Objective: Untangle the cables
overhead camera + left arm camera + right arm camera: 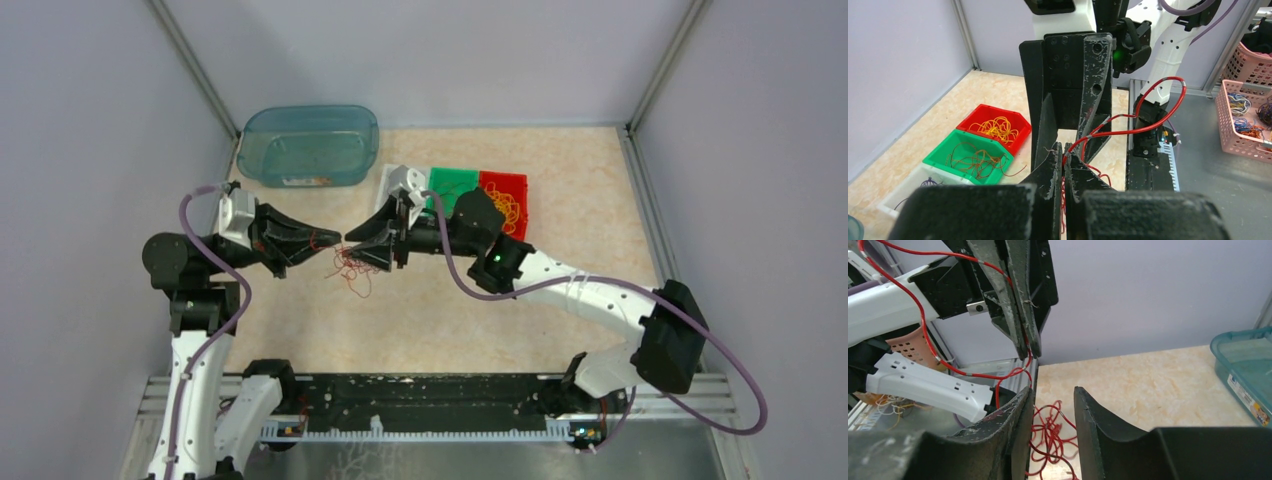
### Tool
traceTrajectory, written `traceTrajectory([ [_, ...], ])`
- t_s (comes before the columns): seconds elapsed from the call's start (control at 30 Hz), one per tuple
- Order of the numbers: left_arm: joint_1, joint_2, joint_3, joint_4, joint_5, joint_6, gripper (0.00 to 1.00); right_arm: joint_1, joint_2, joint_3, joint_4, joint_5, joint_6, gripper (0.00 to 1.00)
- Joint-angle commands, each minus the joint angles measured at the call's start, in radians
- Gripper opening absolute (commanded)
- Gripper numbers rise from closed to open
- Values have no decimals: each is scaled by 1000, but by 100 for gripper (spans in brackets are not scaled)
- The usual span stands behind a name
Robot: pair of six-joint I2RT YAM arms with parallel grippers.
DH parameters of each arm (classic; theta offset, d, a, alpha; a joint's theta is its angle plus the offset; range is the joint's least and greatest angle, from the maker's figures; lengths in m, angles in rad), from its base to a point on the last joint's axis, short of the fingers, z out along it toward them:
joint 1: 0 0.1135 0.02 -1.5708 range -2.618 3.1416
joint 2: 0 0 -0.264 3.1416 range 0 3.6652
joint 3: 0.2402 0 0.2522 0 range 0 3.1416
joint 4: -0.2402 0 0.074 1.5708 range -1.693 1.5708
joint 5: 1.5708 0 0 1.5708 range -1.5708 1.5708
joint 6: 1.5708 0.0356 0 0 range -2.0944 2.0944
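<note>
A tangle of thin red cables point(350, 272) hangs in the air by the tips of the two grippers. My left gripper point(338, 239) is shut on one red cable point(1128, 133), which rises from its closed tips point(1064, 159) and loops off to the right. My right gripper point(357, 246) faces it, very close, open and empty. In the right wrist view the right gripper point(1052, 392) is open above the red tangle point(1053, 434), and the left gripper point(1024, 325) hangs just ahead, pinching the red cable.
A white bin point(400, 180), a green bin point(452, 185) of dark red cables and a red bin point(505, 190) of yellow cables stand behind the right gripper. A teal tub point(310, 145) sits at the back left. A pink basket point(1243, 125) of cables stands off the table.
</note>
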Motion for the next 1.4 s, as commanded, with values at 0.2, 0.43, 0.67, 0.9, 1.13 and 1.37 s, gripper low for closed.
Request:
traceTrajectory([
  [0.2, -6, -14, 5, 2, 8, 21, 1, 21, -111, -40, 31, 108, -27, 43],
  [0.43, -8, -11, 6, 14, -2, 7, 1, 22, -151, -76, 67, 113, -13, 43],
  [0.67, -7, -14, 6, 6, -6, 15, 2, 33, -88, -36, 93, 43, 19, 37],
  [0.9, -8, -9, 0, -17, -13, 45, 2, 48, -50, -13, 100, 28, 21, 36],
  [1.13, -9, -9, -7, -20, -15, 49, 2, 51, -7, 11, 125, 38, 36, 36],
  [1.37, -9, -14, -6, -63, -16, 93, 2, 54, -31, -11, 145, 35, 35, 37],
])
